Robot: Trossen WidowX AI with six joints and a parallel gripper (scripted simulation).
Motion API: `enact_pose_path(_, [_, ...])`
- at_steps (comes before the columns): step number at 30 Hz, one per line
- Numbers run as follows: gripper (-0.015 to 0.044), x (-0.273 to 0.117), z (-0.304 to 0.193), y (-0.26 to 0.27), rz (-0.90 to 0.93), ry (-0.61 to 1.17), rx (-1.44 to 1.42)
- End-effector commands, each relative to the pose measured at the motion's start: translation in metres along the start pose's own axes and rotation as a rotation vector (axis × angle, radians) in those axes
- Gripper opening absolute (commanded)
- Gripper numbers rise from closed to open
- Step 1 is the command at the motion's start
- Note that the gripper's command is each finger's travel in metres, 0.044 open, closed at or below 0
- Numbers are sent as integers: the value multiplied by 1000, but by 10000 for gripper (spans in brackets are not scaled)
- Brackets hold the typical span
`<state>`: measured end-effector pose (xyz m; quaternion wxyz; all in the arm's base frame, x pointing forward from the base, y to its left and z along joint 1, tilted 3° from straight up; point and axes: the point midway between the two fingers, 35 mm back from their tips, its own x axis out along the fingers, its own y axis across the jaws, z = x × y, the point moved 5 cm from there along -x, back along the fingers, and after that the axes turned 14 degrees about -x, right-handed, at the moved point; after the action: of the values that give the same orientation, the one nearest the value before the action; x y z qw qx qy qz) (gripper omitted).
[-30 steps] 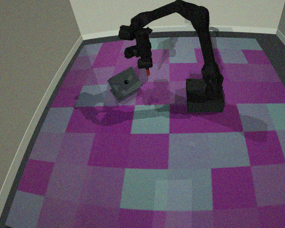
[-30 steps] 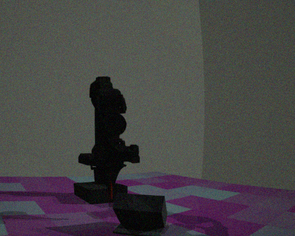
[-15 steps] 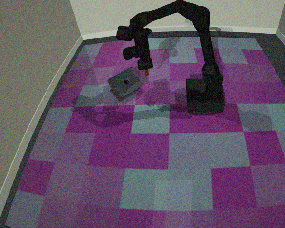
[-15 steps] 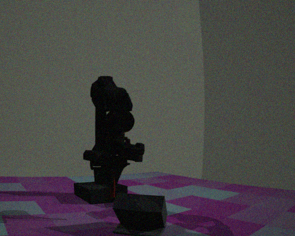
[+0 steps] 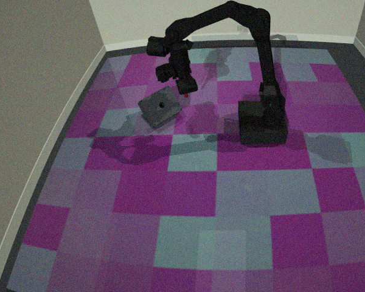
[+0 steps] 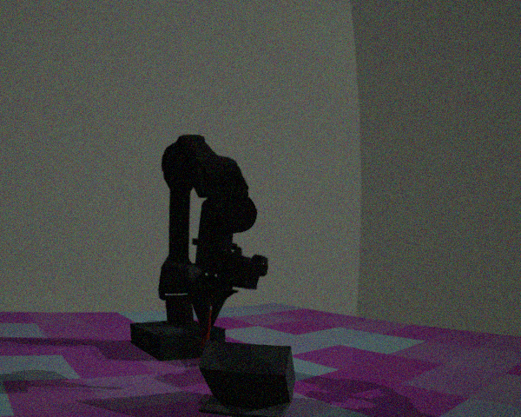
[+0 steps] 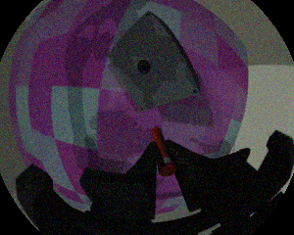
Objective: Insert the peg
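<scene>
The sloped grey panel (image 5: 158, 106) sits on the checkered floor with one small round hole (image 5: 160, 104) in its face. My gripper (image 5: 187, 89) hangs above the panel's right side and is shut on a thin red peg (image 5: 185, 95), whose lower tip sticks out below the fingers, clear of the panel. In the wrist view the red peg (image 7: 161, 151) points toward the panel (image 7: 154, 69), and the hole (image 7: 145, 66) lies ahead of it, well apart. In the exterior view the peg (image 6: 208, 324) shows tilted above the dark panel block (image 6: 247, 372).
The arm's dark base block (image 5: 261, 120) stands to the right of the panel. Walls close off the back and the left side of the floor.
</scene>
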<state>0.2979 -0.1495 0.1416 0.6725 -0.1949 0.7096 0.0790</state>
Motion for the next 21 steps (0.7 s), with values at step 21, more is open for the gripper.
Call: enact_pose_path(21, [0, -5, 17, 21, -139, 30, -206])
